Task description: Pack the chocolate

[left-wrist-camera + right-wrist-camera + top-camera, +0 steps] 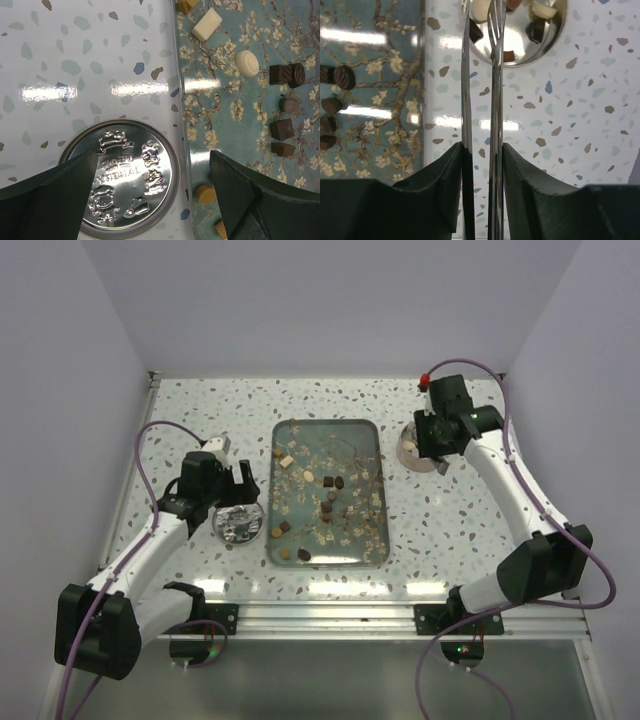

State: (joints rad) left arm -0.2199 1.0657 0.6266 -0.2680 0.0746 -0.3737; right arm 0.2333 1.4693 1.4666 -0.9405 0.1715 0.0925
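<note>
Several chocolate pieces (pixel 330 495), dark brown, cream and tan, lie scattered on a floral tray (pixel 370 435). My right gripper (pixel 482 150) is shut on a pair of metal tongs (pixel 495 85). The tongs' blades stand slightly apart, with their tips over a round silver tin (pixel 530 50) that holds several chocolates (pixel 476 31). In the top view this gripper (pixel 437 443) hangs over the tin (pixel 408 450), right of the tray. My left gripper (pixel 152 155) is open above an embossed silver lid (pixel 125 185), beside the tray's left edge, with a tan chocolate (pixel 205 193) close to its right finger.
Pale flowers are printed on the tray among the pieces. The lid (pixel 240 525) lies on the speckled table left of the tray. White walls close the table in on the left, right and back. A metal rail runs along the near edge.
</note>
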